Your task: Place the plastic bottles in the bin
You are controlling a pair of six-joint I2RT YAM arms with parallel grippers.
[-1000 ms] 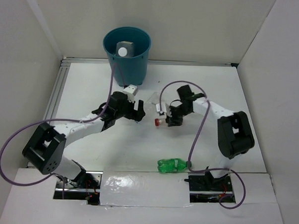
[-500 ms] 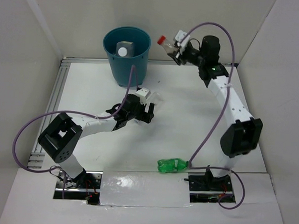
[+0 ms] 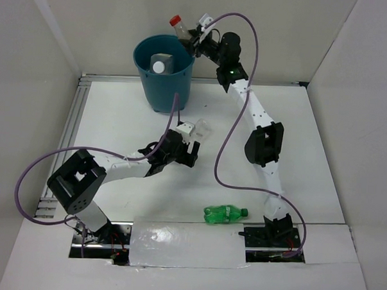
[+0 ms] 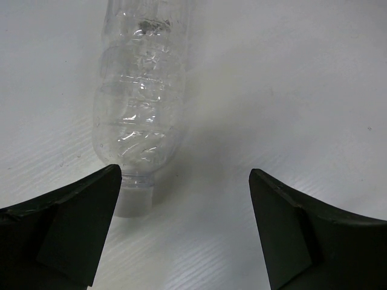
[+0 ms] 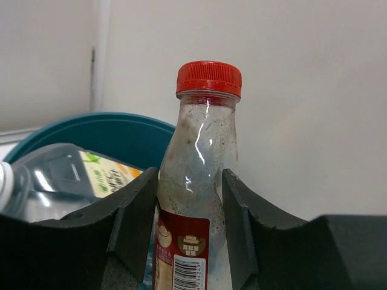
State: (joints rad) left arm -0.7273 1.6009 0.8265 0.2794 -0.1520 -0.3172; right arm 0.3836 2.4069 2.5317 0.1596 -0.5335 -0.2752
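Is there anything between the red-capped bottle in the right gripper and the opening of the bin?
Nothing visible stands in the way. The right gripper holds the red-capped bottle just by the far right rim of the bin, whose mouth is open. One clear bottle lies inside, with free room beside it.

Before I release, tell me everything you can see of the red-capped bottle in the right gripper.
The red-capped clear plastic bottle has a ribbed red screw cap, a cloudy, residue-speckled body and a dark red label with a barcode. It is capped and looks empty. The right gripper is shut on its body just below the shoulder, with the cap pointing away from the wrist. The bottle hangs in the air by the far rim of the teal round plastic bin. Only the gripper touches it.
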